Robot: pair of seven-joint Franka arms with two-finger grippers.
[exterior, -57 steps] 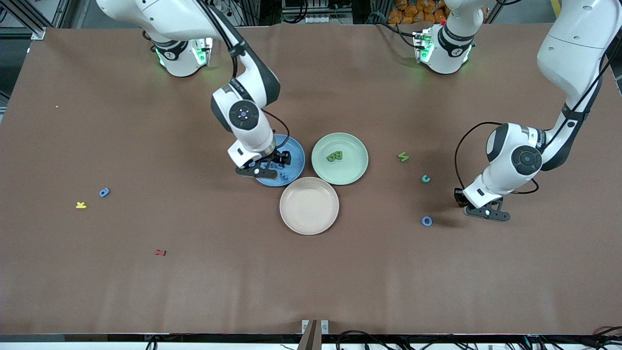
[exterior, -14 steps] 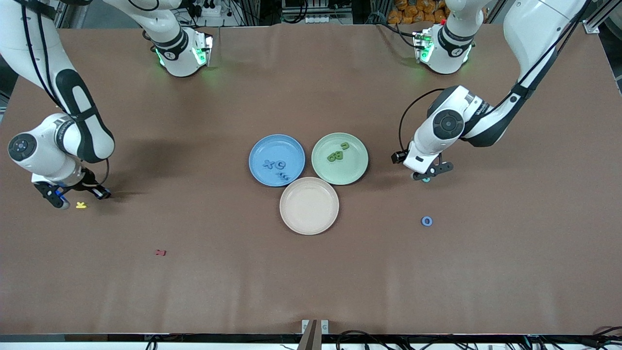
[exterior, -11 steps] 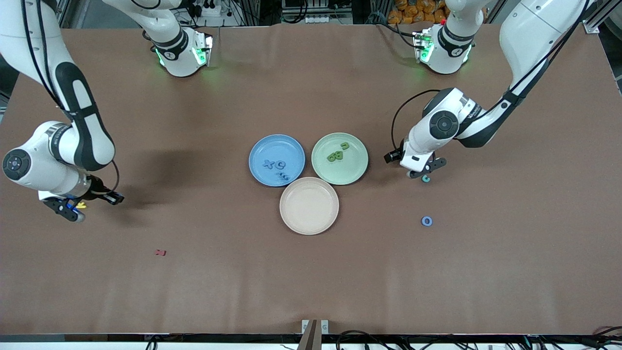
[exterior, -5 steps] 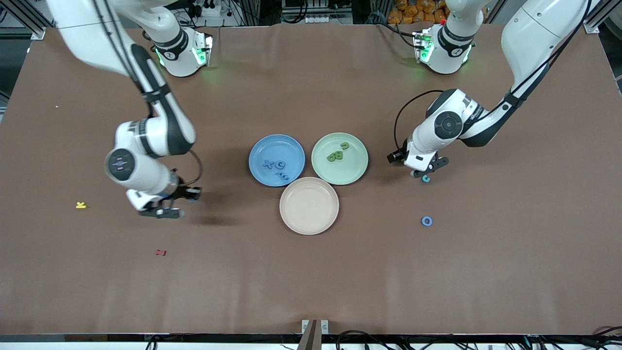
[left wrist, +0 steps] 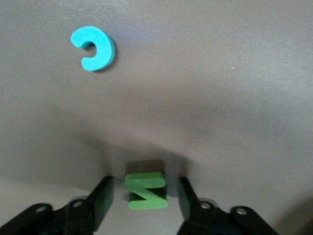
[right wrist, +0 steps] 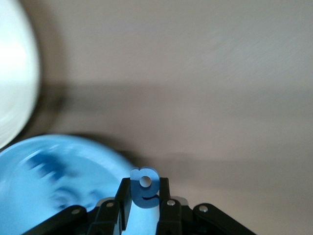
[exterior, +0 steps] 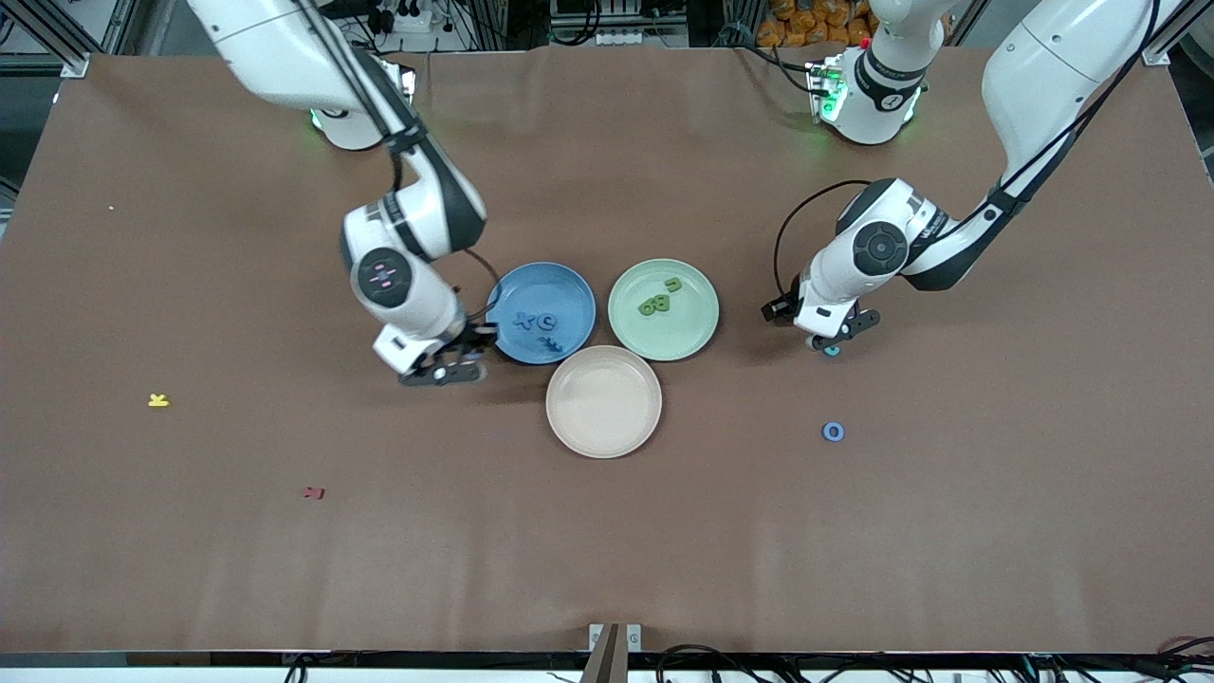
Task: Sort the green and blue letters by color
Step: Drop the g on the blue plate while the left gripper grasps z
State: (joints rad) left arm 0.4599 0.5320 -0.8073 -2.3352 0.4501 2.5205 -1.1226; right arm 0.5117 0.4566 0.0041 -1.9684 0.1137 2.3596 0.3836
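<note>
Brown table point(exterior: 607, 550). Toward 9 o'clock, yellow K point(exterior: 158, 400); dark red letter point(exterior: 314, 492) at its 4 o'clock. Right gripper point(exterior: 453, 368) clamped on blue letter a point(right wrist: 145, 194), over the table at 8 o'clock of blue plate point(exterior: 561, 285) bearing blue letters point(exterior: 536, 323). Green letters point(exterior: 658, 301) in green plate point(exterior: 688, 332). Left gripper point(exterior: 833, 334) low at 3 o'clock of that plate, fingers point(left wrist: 100, 200) parted astride green Z point(left wrist: 145, 191), not touching. Teal C point(left wrist: 93, 48) just beside; blue O point(exterior: 833, 432) at 6 o'clock.

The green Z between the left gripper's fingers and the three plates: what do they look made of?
Green Z: likely foam, with a matte face and thick, soft-looking edges. Blue plate, green plate and beige plate: probably plastic, in smooth pastel colours with a faint sheen; ceramic can't be ruled out.
</note>
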